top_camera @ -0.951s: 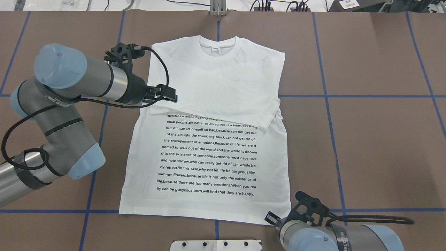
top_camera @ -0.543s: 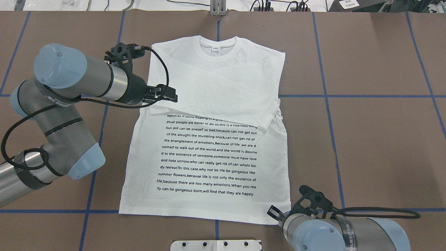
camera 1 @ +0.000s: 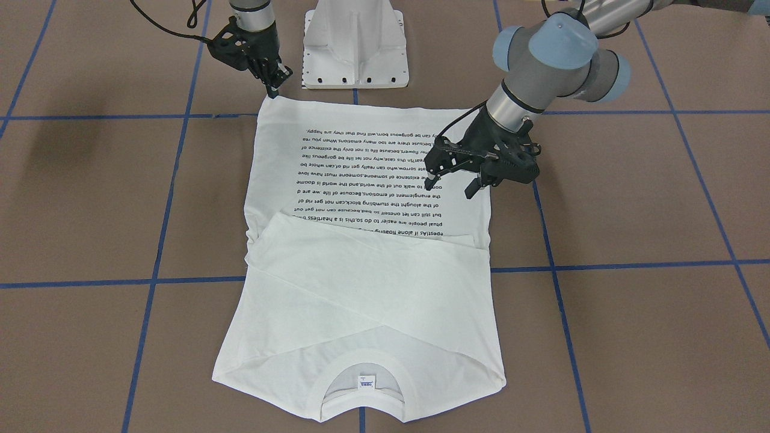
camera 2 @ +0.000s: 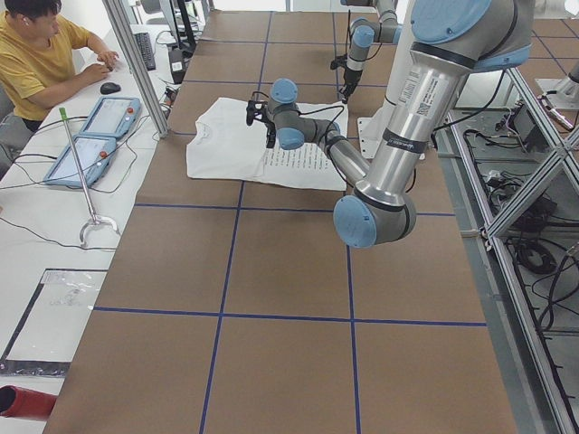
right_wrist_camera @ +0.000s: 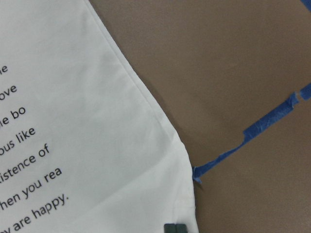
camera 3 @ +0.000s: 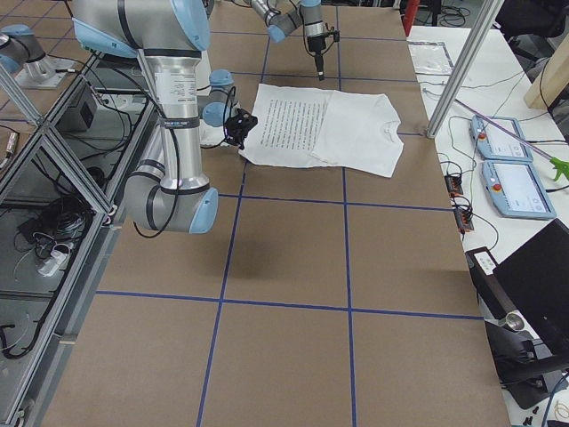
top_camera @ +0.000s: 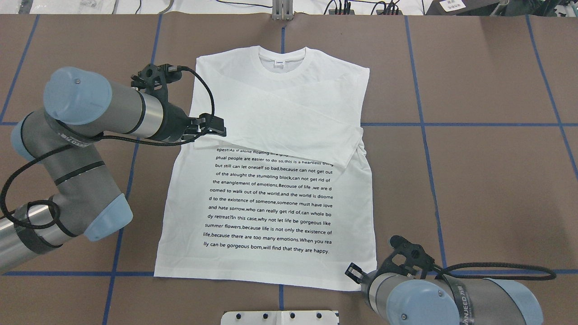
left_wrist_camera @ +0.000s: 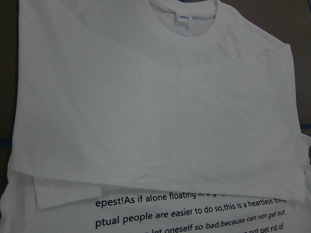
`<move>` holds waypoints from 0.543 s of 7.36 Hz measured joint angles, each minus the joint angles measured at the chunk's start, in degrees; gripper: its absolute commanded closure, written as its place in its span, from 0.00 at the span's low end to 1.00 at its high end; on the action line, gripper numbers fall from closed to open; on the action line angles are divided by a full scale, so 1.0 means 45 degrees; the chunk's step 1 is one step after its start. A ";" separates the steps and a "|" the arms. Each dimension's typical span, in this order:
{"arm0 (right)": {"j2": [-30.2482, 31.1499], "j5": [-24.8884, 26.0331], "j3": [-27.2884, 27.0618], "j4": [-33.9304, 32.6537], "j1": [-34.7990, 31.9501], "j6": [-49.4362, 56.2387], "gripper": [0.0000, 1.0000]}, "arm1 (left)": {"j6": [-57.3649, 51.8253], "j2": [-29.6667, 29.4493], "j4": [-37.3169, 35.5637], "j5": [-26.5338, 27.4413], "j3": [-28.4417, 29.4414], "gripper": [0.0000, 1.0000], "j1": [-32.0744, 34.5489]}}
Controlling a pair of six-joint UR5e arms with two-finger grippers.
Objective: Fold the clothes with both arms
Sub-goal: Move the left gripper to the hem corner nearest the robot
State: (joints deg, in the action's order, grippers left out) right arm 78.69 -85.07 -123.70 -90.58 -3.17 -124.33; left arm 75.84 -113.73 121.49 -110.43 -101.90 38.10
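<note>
**Hem grip unclear**

The T-shirt is lying flat on the table, collar at 12 o'clock. The left gripper is hovering spread over its 9 o'clock edge. The right gripper, pressed together, is meeting the 5 o'clock hem corner, tips cut off.

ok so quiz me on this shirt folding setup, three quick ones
1. True or false: both sleeves of the white long-sleeved cotton T-shirt lie folded across its chest.
2. Which part of the shirt is nearest the jaws of the silver-grey right arm? A collar, B hem corner, C sleeve cuff.
3. Fill in: the jaws of the silver-grey left arm stand ___ (open or shut).
Key: 1 true; 2 B; 3 open.
</note>
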 measured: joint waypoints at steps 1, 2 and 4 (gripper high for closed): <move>0.0018 0.0011 -0.0038 -0.0005 -0.0054 -0.0011 1.00 | 0.0371 0.0373 -0.0937 0.0844 -0.0714 0.05 -0.0626; 0.0023 0.0041 -0.0074 -0.0006 -0.0109 -0.0016 1.00 | 0.0548 0.0625 -0.2324 0.1516 -0.1616 0.05 -0.1176; -0.0035 0.0003 -0.0129 -0.0008 -0.0200 -0.0007 1.00 | 0.1458 0.1472 -0.4208 0.2265 -0.3193 0.05 -0.2260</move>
State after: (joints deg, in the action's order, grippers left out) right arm 78.54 -85.05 -124.29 -90.61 -4.06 -124.36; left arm 82.39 -107.11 102.55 -100.24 -116.28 27.93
